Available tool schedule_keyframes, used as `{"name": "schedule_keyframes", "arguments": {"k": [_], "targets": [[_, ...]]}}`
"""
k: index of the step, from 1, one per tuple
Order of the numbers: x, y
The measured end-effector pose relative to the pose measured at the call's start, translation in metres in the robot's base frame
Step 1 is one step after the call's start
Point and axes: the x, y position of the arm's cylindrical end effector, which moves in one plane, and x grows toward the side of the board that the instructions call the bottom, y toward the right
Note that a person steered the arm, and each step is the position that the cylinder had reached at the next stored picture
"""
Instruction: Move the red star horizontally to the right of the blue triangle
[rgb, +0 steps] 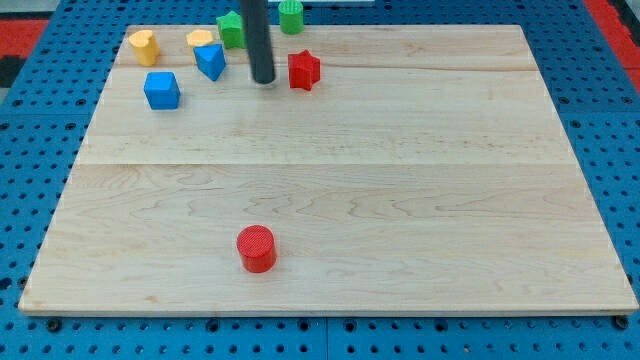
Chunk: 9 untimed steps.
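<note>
The red star (303, 70) lies near the view's top, left of centre, on the wooden board (400, 200). The blue triangle (210, 61) lies to its left, about level with it. My tip (263, 81) stands between them, just left of the red star with a small gap, and right of the blue triangle. The rod rises from the tip to the view's top edge.
A blue cube (161, 90) lies left of and below the triangle. Two yellow blocks (144, 46) (199, 39) and two green blocks (232, 29) (291, 16) sit along the top edge. A red cylinder (256, 248) lies near the bottom.
</note>
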Motion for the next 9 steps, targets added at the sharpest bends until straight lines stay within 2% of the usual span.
{"name": "schedule_keyframes", "arguments": {"k": [1, 2, 4, 5, 6, 8, 9], "targets": [[-0.041, 0.080], [-0.030, 0.139], [-0.018, -0.008], [0.004, 0.005], [-0.003, 0.095], [0.020, 0.096], [0.020, 0.143]]}}
